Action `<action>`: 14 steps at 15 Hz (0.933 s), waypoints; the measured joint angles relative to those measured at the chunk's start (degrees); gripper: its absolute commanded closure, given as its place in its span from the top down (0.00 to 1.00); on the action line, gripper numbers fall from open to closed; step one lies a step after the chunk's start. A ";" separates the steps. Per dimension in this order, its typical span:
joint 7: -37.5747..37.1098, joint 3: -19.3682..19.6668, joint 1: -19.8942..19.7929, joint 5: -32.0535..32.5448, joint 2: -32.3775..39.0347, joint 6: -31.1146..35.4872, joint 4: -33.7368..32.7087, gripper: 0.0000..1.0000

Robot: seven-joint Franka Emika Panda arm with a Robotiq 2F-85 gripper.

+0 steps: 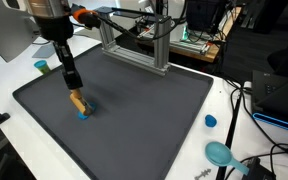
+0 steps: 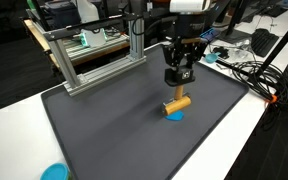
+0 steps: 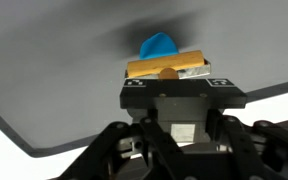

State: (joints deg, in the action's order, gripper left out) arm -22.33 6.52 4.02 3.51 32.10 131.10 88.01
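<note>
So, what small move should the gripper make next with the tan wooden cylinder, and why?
Probably a short roll across the blue piece, to flatten it: the gripper is shut on the tan wooden cylinder, and the blue piece at its end seems to rest on the dark grey mat.

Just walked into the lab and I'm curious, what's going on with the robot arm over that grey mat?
The arm's gripper is shut on a small wooden roller, holding it low over the dark mat. A blue piece lies on the mat right under the roller; whether the two touch is unclear. A metal frame stands at the mat's far edge.
</note>
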 measured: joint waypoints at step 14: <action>-14.87 1.53 -1.10 -9.50 -6.12 4.09 10.87 0.22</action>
State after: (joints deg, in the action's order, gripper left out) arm -37.20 8.05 2.93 -5.99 25.98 135.19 98.88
